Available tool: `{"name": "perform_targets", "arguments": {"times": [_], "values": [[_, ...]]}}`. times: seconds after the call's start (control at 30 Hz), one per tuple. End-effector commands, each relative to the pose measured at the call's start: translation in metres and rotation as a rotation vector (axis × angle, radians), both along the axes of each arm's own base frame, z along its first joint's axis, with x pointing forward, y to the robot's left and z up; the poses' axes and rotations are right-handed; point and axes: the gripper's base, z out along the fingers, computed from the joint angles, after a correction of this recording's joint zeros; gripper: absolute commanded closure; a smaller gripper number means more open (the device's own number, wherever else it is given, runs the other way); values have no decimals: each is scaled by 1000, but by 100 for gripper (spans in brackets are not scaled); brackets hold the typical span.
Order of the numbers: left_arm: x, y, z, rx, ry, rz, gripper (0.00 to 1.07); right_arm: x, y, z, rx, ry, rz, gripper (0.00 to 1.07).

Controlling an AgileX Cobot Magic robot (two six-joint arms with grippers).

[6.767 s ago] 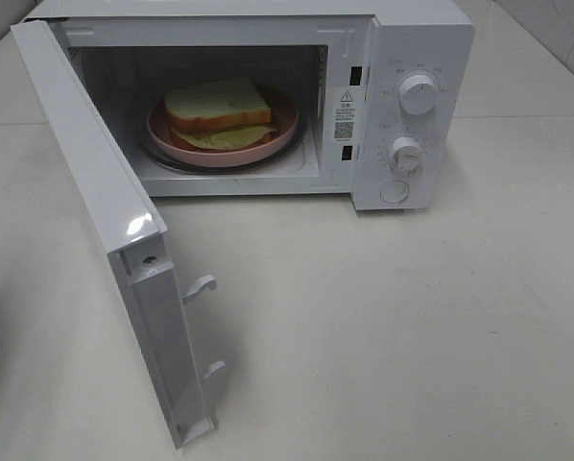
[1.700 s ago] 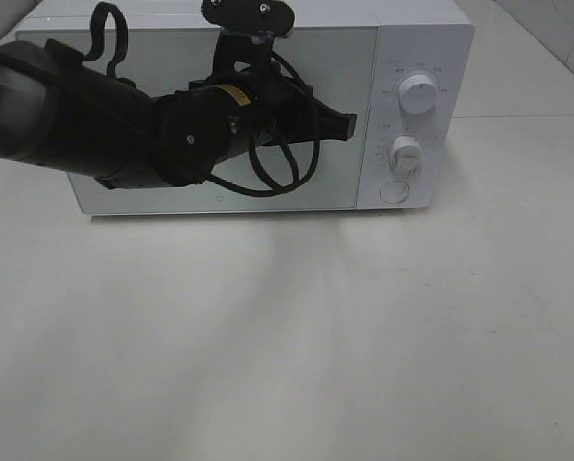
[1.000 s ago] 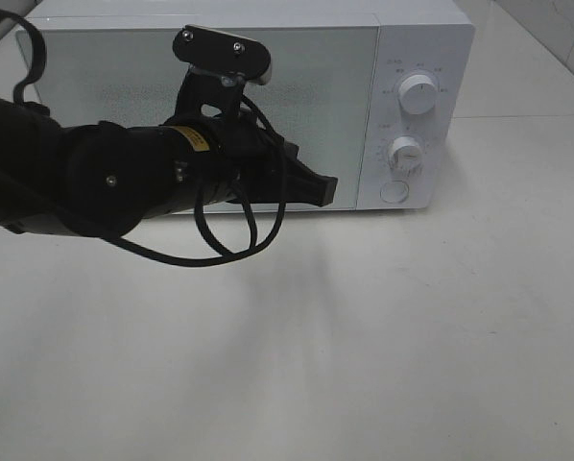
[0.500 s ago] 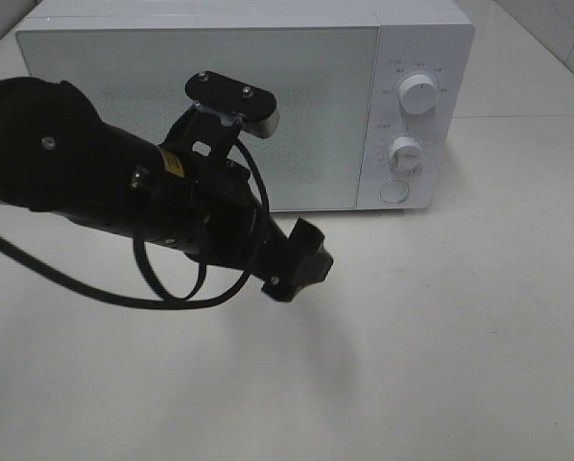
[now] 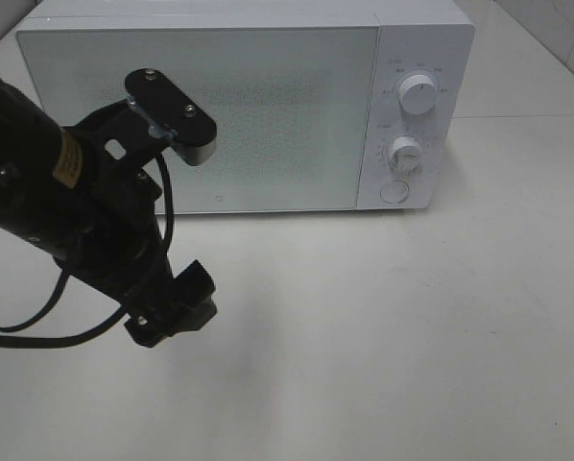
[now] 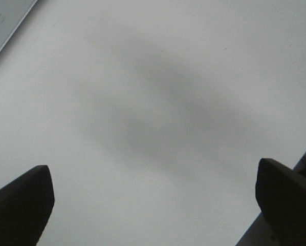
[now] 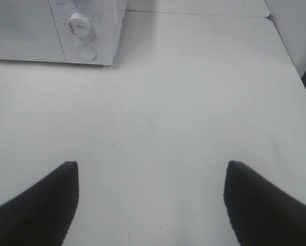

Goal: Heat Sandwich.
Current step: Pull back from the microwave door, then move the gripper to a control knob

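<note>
The white microwave [image 5: 268, 115] stands at the back of the table with its door shut. The sandwich is hidden behind the door. My left gripper [image 5: 172, 312] hangs low over the table in front of the microwave's left part, well clear of the door. In the left wrist view the left gripper [image 6: 153, 205] is open and empty, its fingertips [image 6: 20, 200] wide apart over bare tabletop. My right gripper [image 7: 153, 205] is open and empty over the table, in front of and to the right of the microwave [image 7: 50, 25]. It is outside the exterior view.
The microwave's control panel has two dials [image 5: 418, 96] [image 5: 406, 154] and a round button [image 5: 394, 191] on its right side. The left arm's black body and cable [image 5: 66, 211] cover the front left of the white table [image 5: 412, 336].
The microwave door, open on the sandwich and pink plate earliest, is now shut. My left arm has drawn back from the door, moving down and to the front left.
</note>
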Motion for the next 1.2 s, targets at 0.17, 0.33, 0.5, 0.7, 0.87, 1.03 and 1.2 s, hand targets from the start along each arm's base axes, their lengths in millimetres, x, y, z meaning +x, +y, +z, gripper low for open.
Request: {"name": "perform_targets", "arguments": {"times": [0.17, 0.33, 0.5, 0.7, 0.87, 1.03, 1.2], "values": [[17, 34, 6, 34, 31, 168, 4, -3, 0, -1, 4, -32, -3, 31], [36, 71, 12, -13, 82, 309, 4, -3, 0, -1, 4, -32, -3, 31], [49, 118, 23, -75, 99, 475, 4, -3, 0, -1, 4, -32, -3, 31], [47, 167, 44, -154, 66, 676, 4, -3, 0, -1, 4, -32, -3, 31], [33, 192, 60, -190, 41, 794, 4, -3, 0, -1, 4, -32, -3, 31], [8, 206, 66, -226, 4, 880, 4, -3, 0, -1, 4, -32, -3, 31], [-25, 205, 57, -234, 1, 879, 4, -3, 0, -1, 4, -32, -3, 31]]}}
